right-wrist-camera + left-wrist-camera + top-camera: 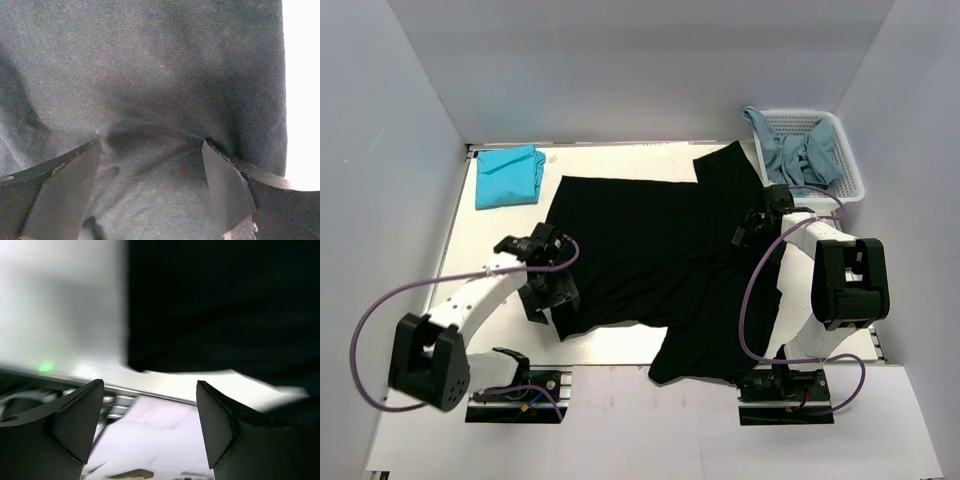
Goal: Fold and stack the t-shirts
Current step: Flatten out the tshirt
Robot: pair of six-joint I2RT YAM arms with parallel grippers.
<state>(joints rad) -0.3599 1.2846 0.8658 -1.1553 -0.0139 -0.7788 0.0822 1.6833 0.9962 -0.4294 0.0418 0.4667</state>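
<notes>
The teal t-shirt lies folded in the far left corner of the desk, likely to start the stack. My left claw stands apart and empty at the near left edge of the black t-shirt, which is spread flat for folding. My right claw, also apart, hangs over its right side; I cannot tell whether it touches. The greyish-blue t-shirts wait bunched in the basket, partly hidden.

Large black cloth t-shirt spread mostly flat mid white table, one part reaching near edge, teal cloth tee folded far-left corner, greyish-blue cloth tees crumpled in white mesh basket far right
</notes>
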